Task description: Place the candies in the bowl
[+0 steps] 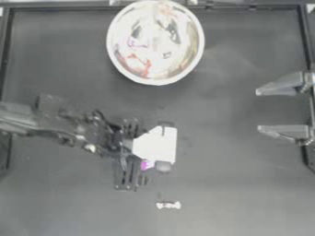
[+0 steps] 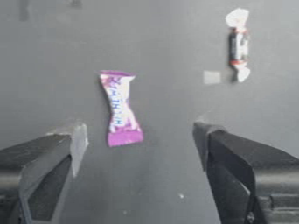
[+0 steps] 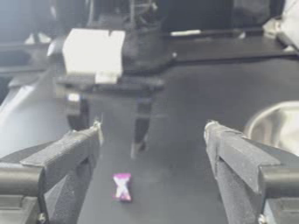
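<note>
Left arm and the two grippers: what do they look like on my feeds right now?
The left gripper has two dark, blocky jaws with paler grey inner edges. From above, the left arm is dark with grey links and thin cables, and carries a white boxy block at the wrist. The right gripper has matching dark jaws.

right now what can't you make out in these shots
- Bowl, top view: its shiny inside shows colored smears; candies or reflections, how many, cannot tell.
- Purple candy: in the top view mostly hidden under the left arm's white camera block.
- White candy, top view: too small and blurred to read the wrapper.
- Right gripper: open and drawn back; in the top view its arm is cut off by the right edge.
- Left gripper: open above the purple candy.
</note>
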Robot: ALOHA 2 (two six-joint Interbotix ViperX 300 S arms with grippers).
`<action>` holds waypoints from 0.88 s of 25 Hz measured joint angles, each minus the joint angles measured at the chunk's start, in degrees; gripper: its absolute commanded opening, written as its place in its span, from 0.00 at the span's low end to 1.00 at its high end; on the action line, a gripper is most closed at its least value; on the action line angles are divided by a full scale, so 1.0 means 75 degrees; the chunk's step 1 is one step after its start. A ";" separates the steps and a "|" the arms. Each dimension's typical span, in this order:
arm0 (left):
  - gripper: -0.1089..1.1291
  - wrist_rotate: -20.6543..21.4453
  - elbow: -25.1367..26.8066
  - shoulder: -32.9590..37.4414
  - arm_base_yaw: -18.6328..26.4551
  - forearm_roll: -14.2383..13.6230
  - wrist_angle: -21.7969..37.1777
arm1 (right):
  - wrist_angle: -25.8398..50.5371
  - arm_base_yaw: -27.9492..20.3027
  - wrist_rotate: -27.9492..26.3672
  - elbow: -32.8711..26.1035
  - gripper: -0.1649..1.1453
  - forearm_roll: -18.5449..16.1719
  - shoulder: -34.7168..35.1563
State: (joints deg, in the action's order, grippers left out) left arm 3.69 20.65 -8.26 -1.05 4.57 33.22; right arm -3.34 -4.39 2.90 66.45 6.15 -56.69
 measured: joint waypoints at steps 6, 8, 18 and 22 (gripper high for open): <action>0.91 -0.0070 -0.0070 -0.0352 -0.0023 -0.0164 -0.0070 | -0.0035 0.0000 -0.0012 0.0000 0.88 0.0012 0.0012; 0.91 -0.0070 -0.0059 -0.0504 -0.0012 -0.0246 -0.0152 | -0.0059 0.0000 0.0000 -0.0012 0.88 0.0012 0.0000; 0.91 -0.0047 -0.0117 -0.0914 0.0188 -0.0422 -0.0445 | -0.0211 0.0176 -0.0012 -0.0012 0.88 0.0012 0.0012; 0.91 0.0012 -0.0187 -0.1078 0.0258 -0.0422 -0.0516 | -0.0234 0.0176 -0.0012 0.0000 0.88 0.0012 0.0012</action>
State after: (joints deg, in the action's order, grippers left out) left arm 3.78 19.25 -16.35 0.88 1.41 29.36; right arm -5.10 -3.08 2.81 66.45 6.24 -56.60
